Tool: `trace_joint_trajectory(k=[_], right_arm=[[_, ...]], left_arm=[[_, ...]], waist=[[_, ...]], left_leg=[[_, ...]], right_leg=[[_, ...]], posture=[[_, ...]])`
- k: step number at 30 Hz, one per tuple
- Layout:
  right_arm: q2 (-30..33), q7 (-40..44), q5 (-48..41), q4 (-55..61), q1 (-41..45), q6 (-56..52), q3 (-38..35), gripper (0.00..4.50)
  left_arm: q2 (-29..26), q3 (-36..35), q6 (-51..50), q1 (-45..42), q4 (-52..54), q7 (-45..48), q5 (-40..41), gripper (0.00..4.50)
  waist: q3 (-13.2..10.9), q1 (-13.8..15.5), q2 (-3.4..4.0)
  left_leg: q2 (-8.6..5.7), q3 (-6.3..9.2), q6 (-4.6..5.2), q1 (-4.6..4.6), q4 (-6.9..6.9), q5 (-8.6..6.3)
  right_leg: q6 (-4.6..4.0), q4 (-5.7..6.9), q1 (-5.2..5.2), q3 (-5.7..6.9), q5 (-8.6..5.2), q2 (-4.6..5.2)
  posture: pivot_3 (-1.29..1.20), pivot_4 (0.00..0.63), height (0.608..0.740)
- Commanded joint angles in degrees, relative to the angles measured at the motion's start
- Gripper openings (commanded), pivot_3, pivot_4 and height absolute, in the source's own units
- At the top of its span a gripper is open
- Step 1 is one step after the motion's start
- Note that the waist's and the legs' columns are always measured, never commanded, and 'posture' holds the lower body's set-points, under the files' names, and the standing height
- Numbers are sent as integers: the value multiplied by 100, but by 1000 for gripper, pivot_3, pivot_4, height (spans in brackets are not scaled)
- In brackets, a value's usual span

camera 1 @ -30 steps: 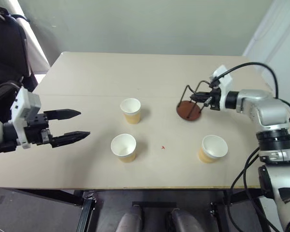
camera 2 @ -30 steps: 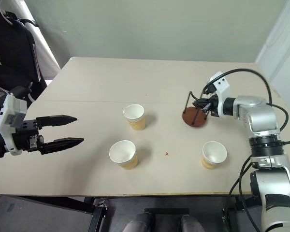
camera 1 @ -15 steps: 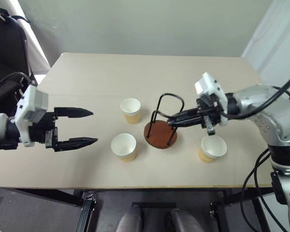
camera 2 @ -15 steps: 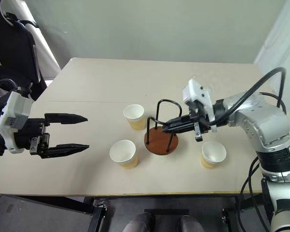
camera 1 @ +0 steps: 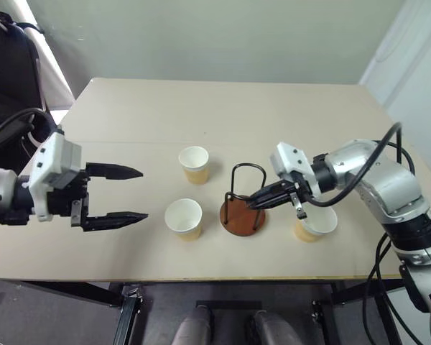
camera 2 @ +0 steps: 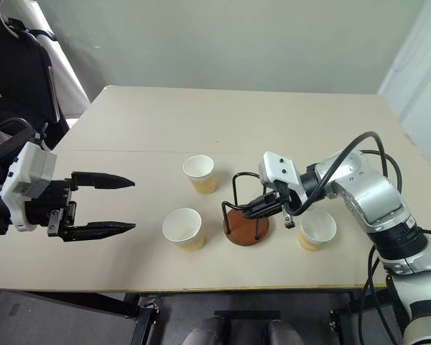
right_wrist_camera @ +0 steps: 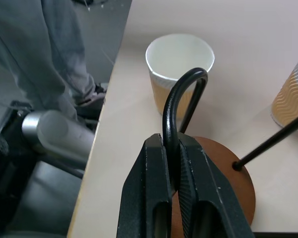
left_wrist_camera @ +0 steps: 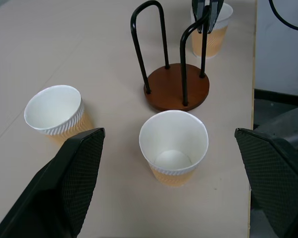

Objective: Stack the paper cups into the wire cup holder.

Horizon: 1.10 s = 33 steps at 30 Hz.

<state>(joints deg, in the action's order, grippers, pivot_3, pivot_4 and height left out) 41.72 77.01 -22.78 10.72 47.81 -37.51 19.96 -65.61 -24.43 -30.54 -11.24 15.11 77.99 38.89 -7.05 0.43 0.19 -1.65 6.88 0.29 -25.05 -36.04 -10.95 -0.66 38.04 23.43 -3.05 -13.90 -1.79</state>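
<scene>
Wire cup holder [camera 1: 243,205], the biggest piece on the table [camera 1: 201,108], stands upright on its reddish-brown disc base, and the right gripper [camera 1: 257,203] has its two black fingers clenched on one of its black wire loops, reaching in from the holder's right. Three paper cups sit upright and apart: one [camera 1: 314,222] just under the right gripper's wrist, one [camera 1: 184,218] between the two grippers, and one [camera 1: 194,164] beyond it, ahead of the left gripper [camera 1: 133,194], whose fingers are spread wide and empty.
</scene>
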Motion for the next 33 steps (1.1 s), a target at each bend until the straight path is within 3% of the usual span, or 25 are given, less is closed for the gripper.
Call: trace_joint_trajectory(k=[1, 2, 5, 15, 18, 22, 28, 33], right_arm=[[-40, 135, 68, -14, 94, 233, -7, 17], [-42, 171, 77, -23, 96, 253, 0, 17], [-11, 278, 94, -9, 75, 300, 39, 748], [182, 346, 73, -5, 275, 363, -320, 4253], [929, 685, -357, -63, 614, -17, -1046, 4253], [1912, 884, -713, 333, 265, -350, -1661, 4253], [2767, 690, -676, 1076, -952, -637, -1937, 4253], [2933, 215, -262, 1489, -1616, -565, -1692, 4253]], left_arm=[[-130, -135, 10, -59, 110, -43, 17, 4500], [-136, -122, 13, -78, 101, -46, 21, 4500], [-150, -98, 35, -95, 84, -47, 28, 4500], [-169, -69, 77, -129, 62, -30, 13, 4500], [-225, 113, 160, -413, -15, 77, 20, 4500], [-207, 433, 244, -784, -79, 215, -4, 4500], [-185, 952, 483, -1037, -283, 395, -274, 4500], [-160, 1174, 582, -1262, -421, 494, -368, 4500]], waist=[[0, 1, 0], [0, 2, 0], [0, 2, 0], [0, 2, 0], [-3, 34, 4], [9, 131, -16], [6, 45, -20], [5, 24, -20]], left_leg=[[0, 0, 0, 0, 0, 0], [0, 0, 0, -1, 0, 0], [0, 0, -1, -2, 0, -2], [0, 0, -4, -1, 1, -3], [-1, 0, -5, -8, 0, -2], [-1, 3, -17, -20, 0, -12], [9, 1, -46, -3, 3, -26], [29, -5, -40, 1, 0, -22]], right_leg=[[-1, 0, 0, 0, 0, 0], [-1, 0, 1, 0, 0, 0], [-3, -1, 1, 0, -1, 0], [-7, 0, 1, 1, -2, 0], [-8, 1, 5, 1, -2, 0], [-18, -9, 5, 1, -8, 1], [-20, -4, -3, -1, -16, -9], [-13, 0, -7, -2, -18, -25]], posture=[[0, 150, 740], [0, 150, 740], [0, 150, 740], [0, 150, 740], [0, 150, 740], [0, 150, 740], [0, 150, 740], [0, 150, 740]])
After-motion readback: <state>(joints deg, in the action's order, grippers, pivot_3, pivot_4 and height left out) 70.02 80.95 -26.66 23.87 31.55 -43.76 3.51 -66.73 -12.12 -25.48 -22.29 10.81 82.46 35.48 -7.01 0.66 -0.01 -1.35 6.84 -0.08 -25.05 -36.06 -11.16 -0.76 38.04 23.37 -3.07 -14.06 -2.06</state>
